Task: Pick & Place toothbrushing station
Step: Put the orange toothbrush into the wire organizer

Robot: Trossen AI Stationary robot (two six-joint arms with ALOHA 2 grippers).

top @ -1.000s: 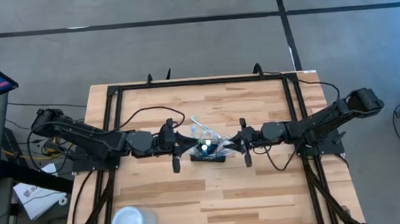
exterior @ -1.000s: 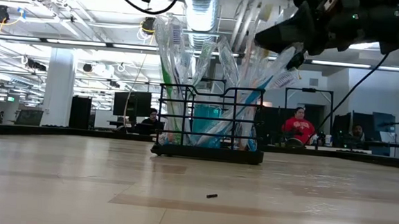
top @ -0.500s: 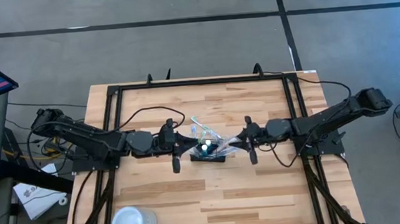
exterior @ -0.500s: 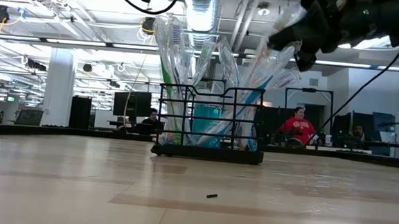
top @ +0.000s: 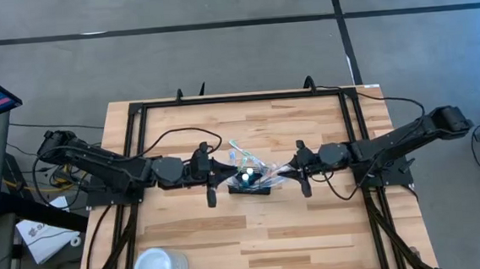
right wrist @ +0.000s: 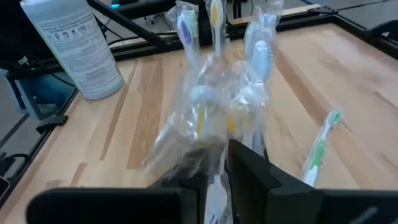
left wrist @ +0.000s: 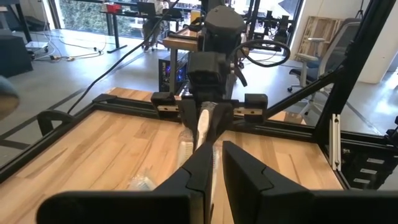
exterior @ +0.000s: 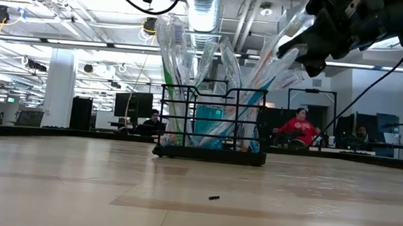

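The toothbrushing station, a black wire caddy [top: 250, 185], stands with its base on the table's middle [exterior: 209, 154]. Several plastic-wrapped toothbrushes [exterior: 190, 63] stick up out of it and fan outward. My left gripper [top: 224, 176] is at the caddy's left side, shut on nothing. My right gripper [top: 282, 175] is at the caddy's right side, above it in the low view [exterior: 311, 42], shut on a wrapped toothbrush [exterior: 279, 51]. My left gripper holds nothing between its two fingers [left wrist: 210, 160]. The fingers come level from the table's left. My right gripper pinches the upper end of a wrapped toothbrush [right wrist: 216, 186] between its two fingers, coming from the table's right. The brush slants from the caddy up to the fingers [exterior: 290, 36], its lower end still in the caddy.
A white labelled bottle stands near the table's near left corner. A black frame [top: 141, 116] runs around the table's edges. A small dark speck [exterior: 214, 197] lies on the wood in front of the caddy.
My right gripper has gone a little toward the table's right edge and slightly down, still shut on its wrapped toothbrush, whose upper end has leaned farther out to the right. The caddy has stayed where it was.
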